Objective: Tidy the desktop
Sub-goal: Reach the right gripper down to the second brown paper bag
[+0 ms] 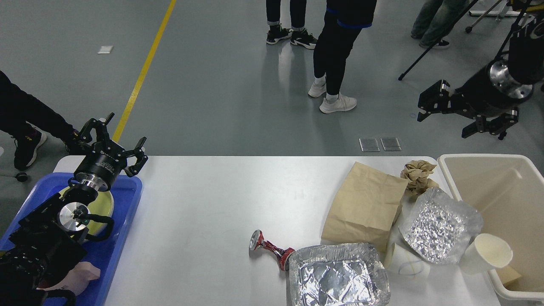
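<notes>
- Below, the white counter [204,212] stretches across the head view, with both grippers raised clear of its surface
- left gripper [114,142] hovers at the counter's far left corner, above the blue tray [121,229], jaws spread wide and holding nothing
- right gripper [448,114] hangs in the air beyond the counter's far right edge, above the grey floor, jaws parted and empty
- beige bin [480,159] stands at the right end of the counter, directly below the right arm
- clutter gathers on the counter's right half: a brown paper bag [363,204], a crumpled paper wad [417,172] just behind it, and a foil tray [440,225] tilted against the bag
- second foil tray [338,276] sits at the near edge, a crushed red can [270,247] touching its left corner
- one paper cup [403,261] lies on its side between the foil trays; another [486,253] leans at the bin's wall
- pale yellow plate [106,204] rests in the blue tray, partly hidden by the left arm
</notes>
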### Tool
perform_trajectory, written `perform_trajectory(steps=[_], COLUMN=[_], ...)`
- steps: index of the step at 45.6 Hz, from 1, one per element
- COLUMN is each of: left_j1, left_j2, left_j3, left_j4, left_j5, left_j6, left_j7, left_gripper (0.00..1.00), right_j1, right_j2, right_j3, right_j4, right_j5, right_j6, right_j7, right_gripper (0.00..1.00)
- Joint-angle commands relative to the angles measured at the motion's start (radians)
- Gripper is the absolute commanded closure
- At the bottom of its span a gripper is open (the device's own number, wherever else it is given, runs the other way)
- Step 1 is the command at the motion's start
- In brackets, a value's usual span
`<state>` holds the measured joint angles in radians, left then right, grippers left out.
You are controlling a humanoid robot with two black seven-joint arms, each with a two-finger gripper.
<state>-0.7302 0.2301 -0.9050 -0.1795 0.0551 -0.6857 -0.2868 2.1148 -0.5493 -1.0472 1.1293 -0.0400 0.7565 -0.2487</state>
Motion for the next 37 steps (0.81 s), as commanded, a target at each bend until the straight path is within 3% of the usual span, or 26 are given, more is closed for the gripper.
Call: perform_trajectory(steps=[1, 5, 15, 19, 37], left_j1=[0.000, 0.000, 0.000, 0.000, 0.000], left_j2=[0.000, 0.000, 0.000, 0.000, 0.000], left_j3=[0.000, 0.000, 0.000, 0.000, 0.000], left_j4=[0.000, 0.000, 0.000, 0.000, 0.000], left_j5=[0.000, 0.000, 0.000, 0.000, 0.000], left_j6=[0.000, 0.000, 0.000, 0.000, 0.000], left_j7=[0.000, 0.000, 0.000, 0.000, 0.000], left_gripper=[0.04, 0.04, 0.04, 0.04, 0.04], right_j1=[0.017, -0.073, -0.447, -0.542, -0.860], right_j2=[0.006, 0.000, 0.037, 0.078, 0.250], right_j3=[0.000, 0.018, 0.153, 0.188, 0.351], right_j4=[0.014, -0.003, -0.088, -0.120, -0.379], right_j5=[0.005, 0.006, 0.006, 0.006, 0.005], right_j6=[-0.008, -0.038, -0.299, -0.354, -0.393], right_j7=[0.000, 0.000, 0.000, 0.000, -0.001], right_gripper=[0.00, 0.00, 0.00, 0.00, 0.00])
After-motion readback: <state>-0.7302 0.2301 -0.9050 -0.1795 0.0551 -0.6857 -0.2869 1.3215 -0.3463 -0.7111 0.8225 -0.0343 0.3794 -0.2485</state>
